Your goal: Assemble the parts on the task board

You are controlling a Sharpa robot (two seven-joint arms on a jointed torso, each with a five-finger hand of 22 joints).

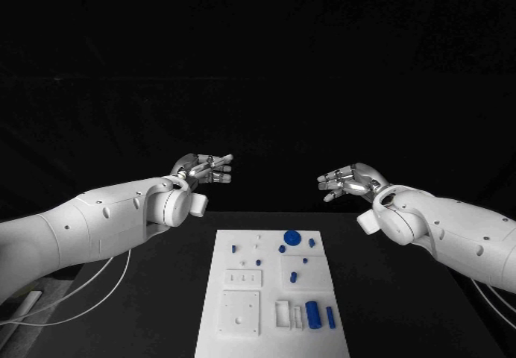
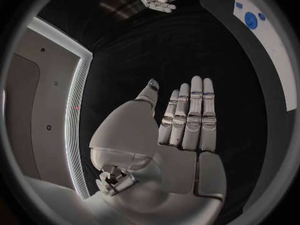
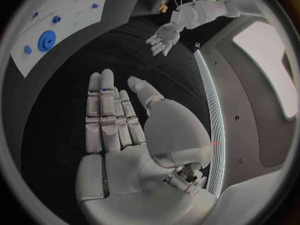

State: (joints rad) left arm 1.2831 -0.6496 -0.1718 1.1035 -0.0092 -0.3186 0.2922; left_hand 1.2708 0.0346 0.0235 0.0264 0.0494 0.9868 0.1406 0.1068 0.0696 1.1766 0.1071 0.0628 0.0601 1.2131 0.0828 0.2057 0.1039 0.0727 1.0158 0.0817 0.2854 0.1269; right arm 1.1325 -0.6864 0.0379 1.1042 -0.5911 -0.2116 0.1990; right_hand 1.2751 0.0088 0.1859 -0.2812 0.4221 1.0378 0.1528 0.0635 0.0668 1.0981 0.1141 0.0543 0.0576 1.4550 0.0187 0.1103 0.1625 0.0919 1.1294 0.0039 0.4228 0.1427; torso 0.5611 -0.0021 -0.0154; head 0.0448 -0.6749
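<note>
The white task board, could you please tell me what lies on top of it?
Small blue parts lie on the white task board, including a round blue disc. Nothing covers it.

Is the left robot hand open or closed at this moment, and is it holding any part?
Open and empty. In the left wrist view the left robot hand has its fingers stretched out straight, with nothing in the palm.

A long white rectangular task board (image 1: 238,298) is lying flat in the middle of the black table, its short edge facing the robot. Small blue plastic parts are sitting on its right half: a round blue disc (image 1: 291,237) near the far end, small blue pegs (image 1: 294,277) around the middle, and a thick blue cylinder (image 1: 313,314) lying beside a thinner blue rod (image 1: 331,317) near the front right corner.
</note>
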